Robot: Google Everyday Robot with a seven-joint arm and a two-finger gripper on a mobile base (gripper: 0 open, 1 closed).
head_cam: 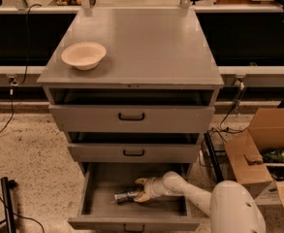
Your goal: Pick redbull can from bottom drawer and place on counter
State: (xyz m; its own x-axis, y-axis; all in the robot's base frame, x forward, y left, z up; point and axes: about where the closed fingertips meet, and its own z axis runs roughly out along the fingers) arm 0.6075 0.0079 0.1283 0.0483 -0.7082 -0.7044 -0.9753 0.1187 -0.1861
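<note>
Items noted, standing before the cabinet:

1. Counter [146, 38]: grey top. Free space across the centre and the three o'clock side would take the can.
2. Cream bowl [83, 55]: upright at about nine o'clock on the counter, well apart from that free space.
3. Two shallower drawers [132, 118]: each drawn out a little, leaving dark gaps above their fronts. They overhang the rear of the lowest one, so I judge any lift must first come forward.
4. Bottom drawer [102, 188]: pulled out furthest, its floor exposed for reaching in.
5. Redbull can [126, 196]: lying on its side on the drawer floor, near centre, its long axis running nine to three o'clock.
6. Gripper [140, 190]: inside the bottom drawer, entering from three o'clock on the white arm [195, 194] and held low and slanted down towards the fallen can. Its fingers are spread apart, one at twelve o'clock and one at six, and the lower one sits against the can's right end. Nothing is clasped yet.
7. Cardboard box [262, 140]: on the floor at three o'clock of the cabinet, flaps up.
</note>
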